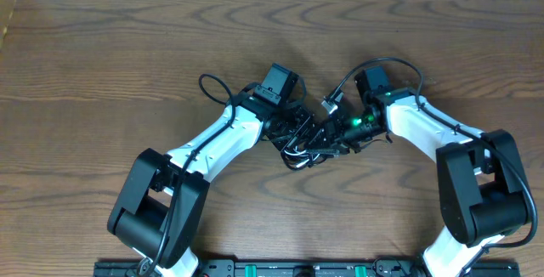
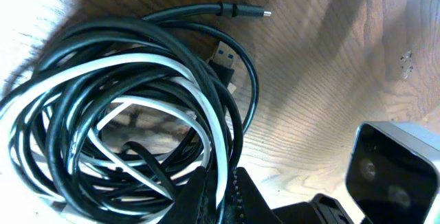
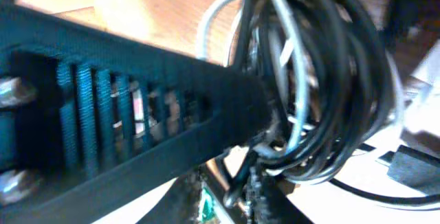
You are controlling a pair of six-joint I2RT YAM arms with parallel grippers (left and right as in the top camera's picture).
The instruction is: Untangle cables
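- Left pincer (image 2: 216,183): closed on strands at the coil's lower right edge, in the lower centre of the left wrist view.
- Right pincer (image 3: 260,145): one finger lies against the bundle in the blurred right wrist view. Whether it grips cannot be told.
- Cables (image 1: 308,137): black and white cords wound into one roughly round coil, held up off the bench (image 1: 102,48) by the left pincer at the centre of the overhead frame, directly between the two pincers.
- Free ends: a slim plug (image 2: 260,13) and a broad plug (image 2: 221,53) lie at top centre of the left wrist view, across the coil from the left pincer.
- Judgement: both arms are equally near, so the next move likely turns on the left-right line joining them.
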